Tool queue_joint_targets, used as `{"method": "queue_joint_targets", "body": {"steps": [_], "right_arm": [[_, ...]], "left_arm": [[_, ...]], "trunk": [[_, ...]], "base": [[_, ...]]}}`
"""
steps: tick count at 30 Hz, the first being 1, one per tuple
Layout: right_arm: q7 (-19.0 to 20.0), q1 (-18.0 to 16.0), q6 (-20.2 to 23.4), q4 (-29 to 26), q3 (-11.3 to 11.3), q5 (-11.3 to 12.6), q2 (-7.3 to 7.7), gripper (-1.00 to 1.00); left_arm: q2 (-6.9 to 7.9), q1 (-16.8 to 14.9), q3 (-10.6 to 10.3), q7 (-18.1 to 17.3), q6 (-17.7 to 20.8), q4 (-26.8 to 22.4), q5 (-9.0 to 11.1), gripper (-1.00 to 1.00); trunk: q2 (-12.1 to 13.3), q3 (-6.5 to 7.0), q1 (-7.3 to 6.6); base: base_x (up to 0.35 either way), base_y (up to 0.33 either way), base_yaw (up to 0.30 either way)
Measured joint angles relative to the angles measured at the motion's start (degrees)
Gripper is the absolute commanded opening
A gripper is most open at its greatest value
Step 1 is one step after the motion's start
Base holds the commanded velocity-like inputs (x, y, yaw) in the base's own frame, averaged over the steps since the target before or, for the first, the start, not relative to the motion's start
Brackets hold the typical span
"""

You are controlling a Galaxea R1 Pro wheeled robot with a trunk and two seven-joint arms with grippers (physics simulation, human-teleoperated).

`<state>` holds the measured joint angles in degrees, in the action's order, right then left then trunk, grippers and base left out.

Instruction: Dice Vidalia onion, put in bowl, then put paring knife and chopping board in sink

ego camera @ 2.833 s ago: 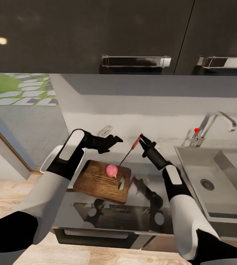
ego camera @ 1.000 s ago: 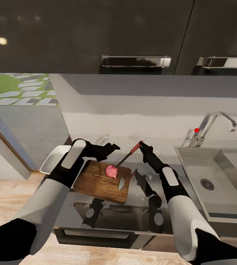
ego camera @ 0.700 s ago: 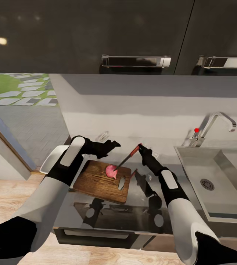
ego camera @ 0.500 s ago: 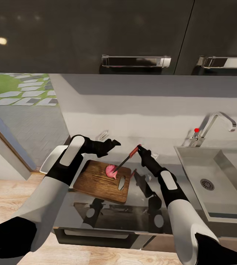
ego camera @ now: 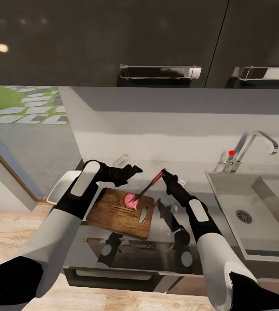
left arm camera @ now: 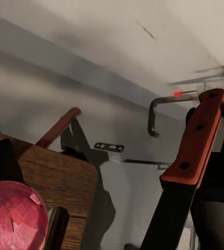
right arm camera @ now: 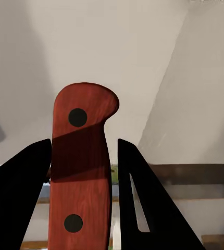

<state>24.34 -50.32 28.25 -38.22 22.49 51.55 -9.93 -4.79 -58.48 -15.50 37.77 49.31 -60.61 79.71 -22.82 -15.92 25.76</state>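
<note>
- Small rounded pinkish-red Vidalia onion (ego camera: pixel 131 200) sits on the dark brown rectangular wooden chopping board (ego camera: pixel 115 213), near the end with the oblong handle slot, below and ahead of the right pincer (ego camera: pixel 162 172).
- Slim paring knife with red riveted handle and dark blade (ego camera: pixel 149 184) slants down from the right pincer; blade tip is at the onion's top, contact looks likely but can't confirm.
- Right pincer: clamped narrow on the red handle, one black finger (right arm camera: pixel 18 198) on each side of it in the right wrist view.
- Left pincer (ego camera: pixel 135 168) hovers above the board's far edge, across the onion from the right pincer; holds nothing, fingers look spread but how wide I can't tell.
- Left wrist view: onion (left arm camera: pixel 13 216) and board corner (left arm camera: pixel 60 179) close under that pincer, knife handle (left arm camera: pixel 195 138) just beyond.
- Board lies on the glossy grey reflective metal countertop (ego camera: pixel 165 246).
- Shallow white squarish-rimmed bowl (ego camera: pixel 60 185) is behind the left forearm, beside the board, partly hidden.
- Rectangular stainless-steel sink (ego camera: pixel 260 207) with chrome bent tap and red knob (ego camera: pixel 251 147) is well apart, outboard of the right pincer.
</note>
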Motion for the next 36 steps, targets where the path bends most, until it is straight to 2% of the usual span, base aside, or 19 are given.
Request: {"method": "queue_joint_targets", "body": {"steps": [10,12,17,21,25,31,36], "right_arm": [[-0.22,-2.72,-0.60,0.25,0.15,0.09,0.00,-1.00],[-0.16,-2.79,-2.45,0.45,0.14,0.10,0.00,-1.00],[0.97,-2.86,-10.22,3.64,0.03,-0.01,0.00,-1.00],[3.79,-2.87,-12.55,6.68,0.00,-0.10,-0.01,-1.00],[4.90,-2.88,-14.95,8.45,0.02,-0.14,-0.01,-1.00],[5.23,-2.82,-15.88,9.09,0.02,-0.16,-0.02,-1.00],[5.28,-2.80,-15.99,9.19,0.02,-0.16,-0.02,-1.00]], "left_arm": [[-0.30,0.42,-0.33,-3.23,-0.01,1.23,-0.28,1.00],[-0.31,0.43,-0.36,-3.48,-0.01,1.28,-0.34,1.00],[-0.31,0.43,-0.38,-3.69,0.00,1.32,-0.26,1.00],[-0.36,0.43,-0.39,-3.72,-0.01,1.33,-0.21,1.00],[-0.35,1.10,-0.40,-3.75,-0.05,1.33,-0.27,1.00],[-0.25,2.63,-0.32,-4.09,-0.74,2.27,-0.41,1.00],[-0.23,3.46,-0.30,-6.50,-1.30,4.50,-0.67,1.00]], "trunk": [[0.00,0.00,0.00],[0.00,0.00,0.00],[0.00,0.00,0.00],[0.00,0.00,0.00],[0.00,0.00,0.00],[0.00,0.00,0.00],[-0.01,0.00,0.00]], "base": [[0.000,0.000,0.000],[0.000,0.000,0.000],[0.000,0.000,0.000],[0.000,0.000,0.000],[0.000,0.000,0.000],[0.000,0.000,0.000],[0.000,0.000,0.000]]}}
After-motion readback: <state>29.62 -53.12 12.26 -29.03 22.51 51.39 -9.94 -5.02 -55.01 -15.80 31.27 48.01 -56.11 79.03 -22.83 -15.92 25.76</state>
